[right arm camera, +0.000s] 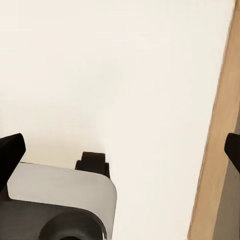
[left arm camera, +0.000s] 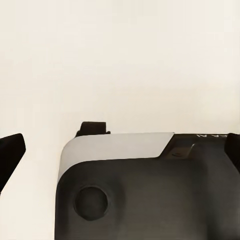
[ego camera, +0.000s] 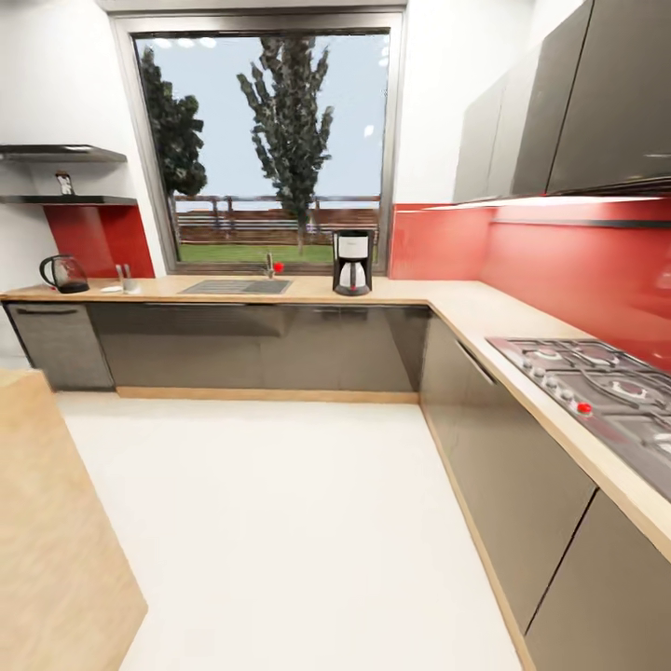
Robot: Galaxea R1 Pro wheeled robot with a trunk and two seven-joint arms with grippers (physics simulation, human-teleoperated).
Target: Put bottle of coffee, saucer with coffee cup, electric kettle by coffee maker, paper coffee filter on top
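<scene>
Head view, far left: two dark wall shelves (ego camera: 65, 154) are fixed above the worktop (ego camera: 308, 291). A small item (ego camera: 63, 183) stands on the lower shelf; it is too small to identify. Below, at the left end of the worktop, the glass kettle (ego camera: 63, 273) stands upright. Just to its right lie a small white item (ego camera: 111, 289) and a small upright object (ego camera: 125, 277), neither clear enough to name. Further right a sink (ego camera: 235, 287) is set into the worktop beneath the window (ego camera: 264, 140). The coffee maker (ego camera: 352, 262) stands upright right of the sink, well apart from the kettle. The worktop turns along the right wall, where a gas hob (ego camera: 601, 391) is fitted.

Left wrist view: the left claw (left arm camera: 120, 150) hangs over the pale floor (left arm camera: 120, 60), its dark fingertips (left arm camera: 11, 150) at opposite edges, spread wide and holding nothing.

Right wrist view: the right claw (right arm camera: 120, 147) is likewise spread wide and unloaded above the floor, beside a wooden plinth strip (right arm camera: 220, 150).
</scene>
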